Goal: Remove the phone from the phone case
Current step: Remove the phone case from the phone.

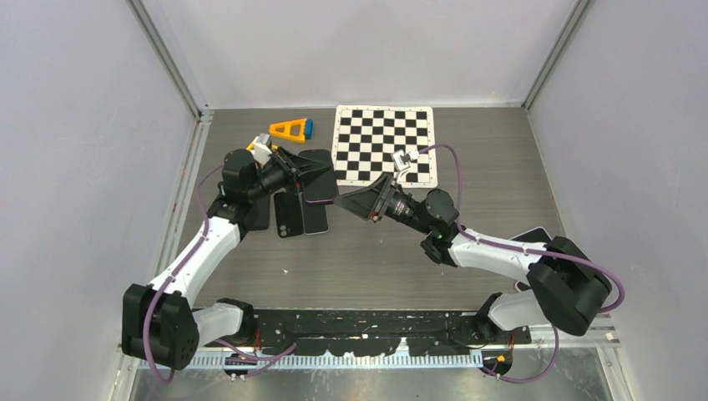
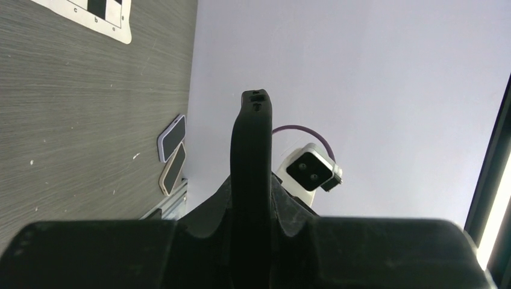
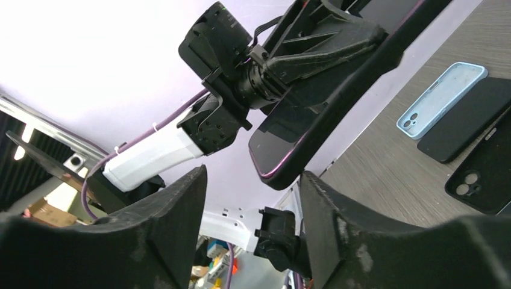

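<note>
Pinching the dark phone (image 3: 337,90) edge-on, left pincer (image 2: 252,201); right pincer (image 1: 342,200) spread wide, just beside the phone's end.

Quick headcount: two claws, the left claw (image 1: 316,171) and the right claw (image 3: 252,180). One checkerboard mat (image 1: 384,142), just past the right claw. One orange triangle (image 1: 288,129) with one blue block (image 1: 308,127) right beside it, just beyond the left claw. Phone-shaped stuff is six: one dark phone (image 3: 283,132) in the left claw, three flat under it (light blue case (image 3: 443,99), black slab (image 3: 473,117), black case (image 3: 482,177)), plus two well behind the right claw, a purple-rimmed slab (image 2: 172,137) and a pale-rimmed slab (image 2: 173,168)
</note>
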You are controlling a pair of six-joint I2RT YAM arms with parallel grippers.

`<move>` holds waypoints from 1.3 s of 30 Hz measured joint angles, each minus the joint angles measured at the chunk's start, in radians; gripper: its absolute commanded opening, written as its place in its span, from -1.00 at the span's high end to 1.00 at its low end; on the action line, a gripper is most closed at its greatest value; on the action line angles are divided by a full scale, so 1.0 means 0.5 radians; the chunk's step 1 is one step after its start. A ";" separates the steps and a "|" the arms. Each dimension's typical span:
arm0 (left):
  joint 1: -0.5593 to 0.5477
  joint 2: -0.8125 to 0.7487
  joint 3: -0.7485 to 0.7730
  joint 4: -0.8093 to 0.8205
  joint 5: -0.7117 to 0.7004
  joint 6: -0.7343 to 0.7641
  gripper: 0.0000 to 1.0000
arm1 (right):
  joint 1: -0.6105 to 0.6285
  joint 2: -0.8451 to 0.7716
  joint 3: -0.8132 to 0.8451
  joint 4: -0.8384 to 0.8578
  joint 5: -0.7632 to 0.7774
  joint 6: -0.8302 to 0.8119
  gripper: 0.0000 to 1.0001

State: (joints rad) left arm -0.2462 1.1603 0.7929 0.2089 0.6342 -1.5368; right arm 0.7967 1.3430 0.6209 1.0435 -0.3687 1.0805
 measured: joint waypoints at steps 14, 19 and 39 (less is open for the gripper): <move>0.033 -0.040 -0.018 0.059 -0.030 -0.024 1.00 | 0.000 0.232 0.031 0.182 0.031 0.210 0.98; 0.053 -0.093 -0.081 0.125 -0.092 -0.139 1.00 | 0.000 0.288 0.054 0.255 0.036 0.166 0.99; 0.079 -0.230 -0.091 0.092 -0.330 -0.216 1.00 | 0.022 0.407 0.122 0.408 0.174 0.049 0.99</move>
State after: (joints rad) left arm -0.2066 1.0454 0.7475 0.2550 0.4694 -1.6447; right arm 0.8078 1.5463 0.6819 1.2476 -0.2817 1.1049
